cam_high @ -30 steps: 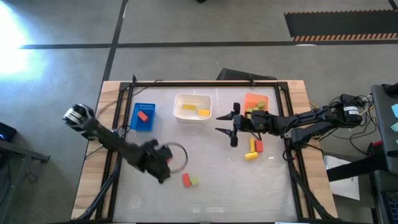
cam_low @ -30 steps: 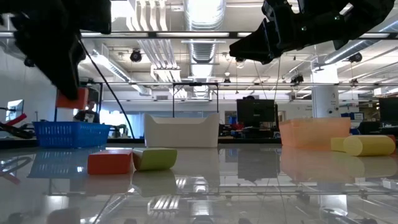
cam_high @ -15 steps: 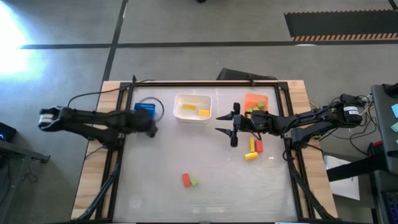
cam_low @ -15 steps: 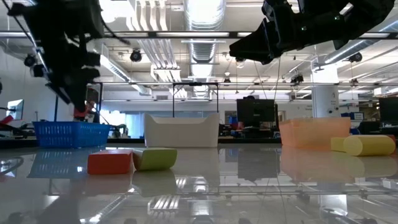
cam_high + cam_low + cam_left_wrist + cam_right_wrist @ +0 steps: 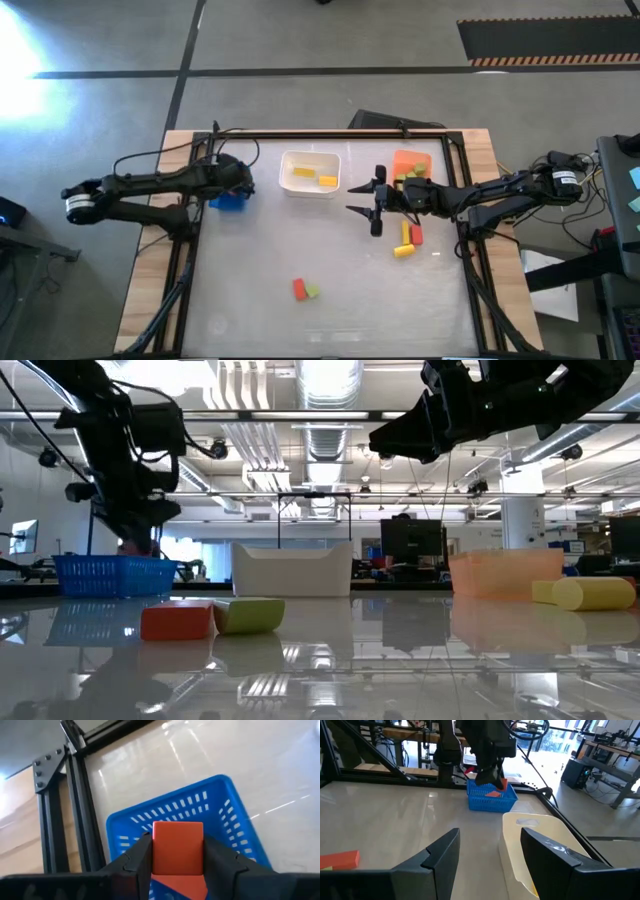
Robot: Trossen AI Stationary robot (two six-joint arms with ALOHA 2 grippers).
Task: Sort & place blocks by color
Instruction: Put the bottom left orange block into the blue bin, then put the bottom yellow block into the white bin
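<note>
The left claw (image 5: 177, 865) hangs just above the blue bin (image 5: 220, 815), clamped on a red block (image 5: 177, 847) by its flat sides; the block looks light, rigid and smooth, so it may slip; the right claw (image 5: 377, 205), beside the white bin (image 5: 310, 172), gapes empty.

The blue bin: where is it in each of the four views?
High view: blue bin at the table's far left, mostly under the left gripper.
Low view: far left.
Left wrist view: centre, below the held red block.
Right wrist view: centre, far side.
Shared landmark: white bin beside it.
</note>
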